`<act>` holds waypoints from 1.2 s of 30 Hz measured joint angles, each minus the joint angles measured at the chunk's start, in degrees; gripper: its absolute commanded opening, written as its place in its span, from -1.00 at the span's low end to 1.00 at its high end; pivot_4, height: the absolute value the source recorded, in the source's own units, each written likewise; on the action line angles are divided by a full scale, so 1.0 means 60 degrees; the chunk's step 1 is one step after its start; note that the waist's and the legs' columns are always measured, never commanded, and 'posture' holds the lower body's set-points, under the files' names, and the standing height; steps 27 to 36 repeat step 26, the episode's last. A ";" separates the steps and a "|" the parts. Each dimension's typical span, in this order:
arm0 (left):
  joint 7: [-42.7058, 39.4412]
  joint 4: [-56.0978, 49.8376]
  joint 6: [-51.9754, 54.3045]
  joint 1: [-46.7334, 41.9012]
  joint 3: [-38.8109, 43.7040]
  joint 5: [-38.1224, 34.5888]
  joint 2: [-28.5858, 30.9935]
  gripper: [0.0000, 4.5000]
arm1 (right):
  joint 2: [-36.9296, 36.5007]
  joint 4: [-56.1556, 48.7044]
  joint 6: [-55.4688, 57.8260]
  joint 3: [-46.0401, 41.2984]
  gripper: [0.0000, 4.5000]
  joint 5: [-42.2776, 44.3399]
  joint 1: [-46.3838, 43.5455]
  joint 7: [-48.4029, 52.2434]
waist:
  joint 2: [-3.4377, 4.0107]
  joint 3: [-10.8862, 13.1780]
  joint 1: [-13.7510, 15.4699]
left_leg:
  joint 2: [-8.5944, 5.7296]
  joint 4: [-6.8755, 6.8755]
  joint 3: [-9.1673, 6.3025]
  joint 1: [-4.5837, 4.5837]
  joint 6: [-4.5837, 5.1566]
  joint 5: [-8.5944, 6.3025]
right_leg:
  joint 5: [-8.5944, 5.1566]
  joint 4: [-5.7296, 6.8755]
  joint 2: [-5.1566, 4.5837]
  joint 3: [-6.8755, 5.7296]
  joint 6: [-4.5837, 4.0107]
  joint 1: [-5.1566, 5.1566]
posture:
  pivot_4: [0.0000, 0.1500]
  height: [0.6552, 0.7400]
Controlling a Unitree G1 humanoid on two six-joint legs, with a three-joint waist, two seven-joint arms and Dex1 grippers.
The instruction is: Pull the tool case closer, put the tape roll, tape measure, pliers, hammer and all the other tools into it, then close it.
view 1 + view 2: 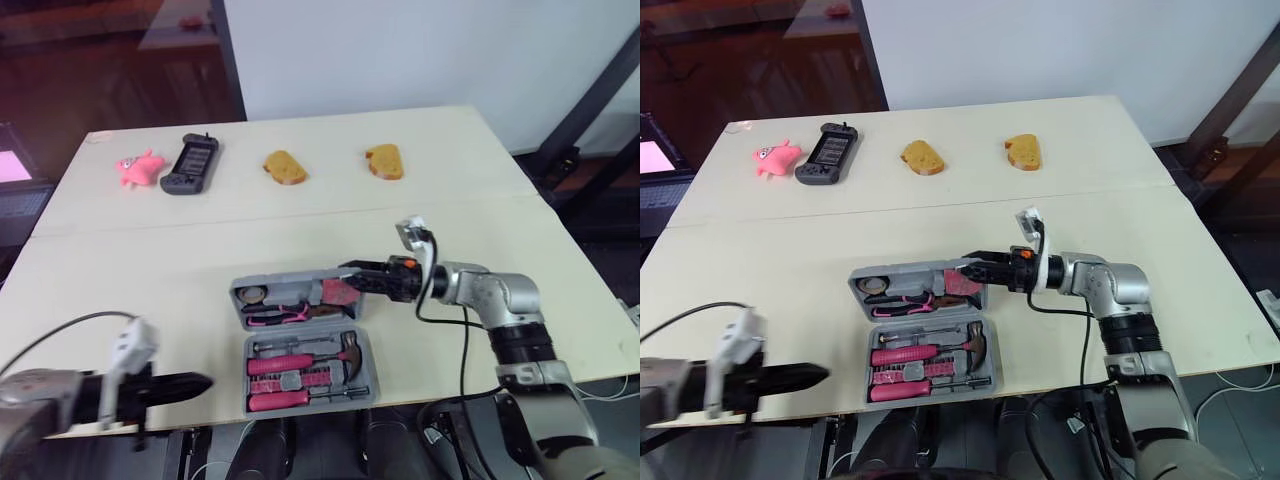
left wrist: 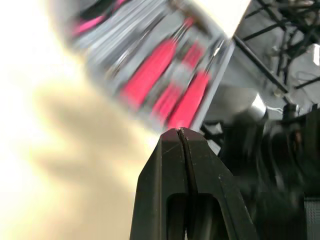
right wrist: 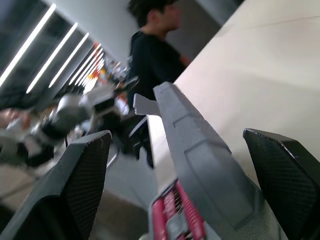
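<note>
Near counter (image 1: 150, 280) edge: your left claw (image 1: 205, 382), fingers pressed together, empty. Centre: tool case (image 1: 300, 330) open, pink-handled tools (image 1: 290, 363) inside. Your right claw (image 1: 348, 278), spread wide, straddles lid (image 3: 200, 150) edge. Far: pink toy (image 1: 139, 168), handheld console (image 1: 190, 164), two bread slices (image 1: 284, 167).

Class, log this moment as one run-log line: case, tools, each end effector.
case: open, tools inside | right end effector: open, astride far half's edge | left end effector: shut, off case
</note>
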 measured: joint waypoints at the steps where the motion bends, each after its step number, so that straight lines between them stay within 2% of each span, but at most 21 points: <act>1: -0.0137 0.0207 -0.0178 -0.0162 0.0233 -0.0005 0.0018 -1.00 | -0.0169 -0.0439 0.0069 0.0021 0.98 0.0165 0.0167 0.0093 | 0.0000 0.0000 0.0083 | 0.0000 0.0005 0.0002 0.0001 -0.0001 0.0000 | -0.0009 -0.0007 -0.0006 0.0000 -0.0017 0.0004 | 1.00 1.00; 6: -0.0176 0.0733 -0.1046 -0.0916 0.0418 0.0161 -0.0069 -1.00 | -0.1253 -0.2895 0.0286 0.0381 0.98 0.0841 0.1321 0.0506 | -0.0012 -0.0006 0.0230 | -0.0007 0.0016 0.0008 0.0000 -0.0005 -0.0002 | -0.0012 -0.0038 -0.0025 -0.0001 -0.0021 0.0021 | 1.00 1.00; 9: 0.0236 0.0882 -0.1744 -0.1048 0.0354 0.0796 -0.0173 -1.00 | -0.1970 -0.3875 0.0019 0.0399 0.98 0.0861 0.2034 0.0461 | -0.0012 -0.0004 0.0214 | -0.0008 0.0006 0.0020 -0.0007 -0.0005 -0.0001 | -0.0011 -0.0040 -0.0032 0.0003 -0.0018 0.0012 | 1.00 1.00; 14: 0.0381 0.1426 -0.3283 -0.1021 0.0351 0.1520 -0.0574 -1.00 | -0.3453 -0.5229 -0.1113 -0.0999 0.98 0.0587 0.3299 0.0103 | -0.0018 -0.0002 0.0258 | -0.0002 0.0002 0.0034 -0.0014 -0.0005 -0.0002 | -0.0011 -0.0039 -0.0029 0.0011 -0.0017 -0.0002 | 1.00 1.00; 19: 0.0237 0.1928 -0.3825 -0.1181 0.0640 0.1544 -0.0524 -1.00 | -0.4256 -0.5490 -0.2593 -0.2781 0.98 0.0085 0.4463 -0.0118 | -0.0029 0.0001 0.0377 | 0.0000 0.0015 0.0039 -0.0013 -0.0004 -0.0001 | -0.0012 -0.0043 -0.0028 0.0011 -0.0022 0.0010 | 1.00 1.00; 24: 0.0064 0.2764 -0.4418 -0.1248 0.0762 0.1976 -0.0056 -1.00 | -0.4209 -0.5592 -0.3889 -0.4131 0.98 -0.0081 0.5485 -0.0251 | -0.0035 0.0004 0.0436 | 0.0003 0.0011 0.0040 -0.0012 -0.0003 -0.0001 | -0.0012 -0.0043 -0.0025 0.0010 -0.0022 0.0011 | 1.00 1.00; 36: -0.0029 0.3085 -0.4526 -0.1368 0.0807 0.2009 0.0133 -1.00 | -0.4213 -0.5517 -0.4187 -0.4311 0.98 -0.0088 0.5765 -0.0197 | -0.0037 0.0005 0.0435 | 0.0002 0.0017 0.0041 -0.0010 -0.0003 0.0000 | -0.0012 -0.0044 -0.0025 0.0010 -0.0022 0.0018 | 1.00 1.00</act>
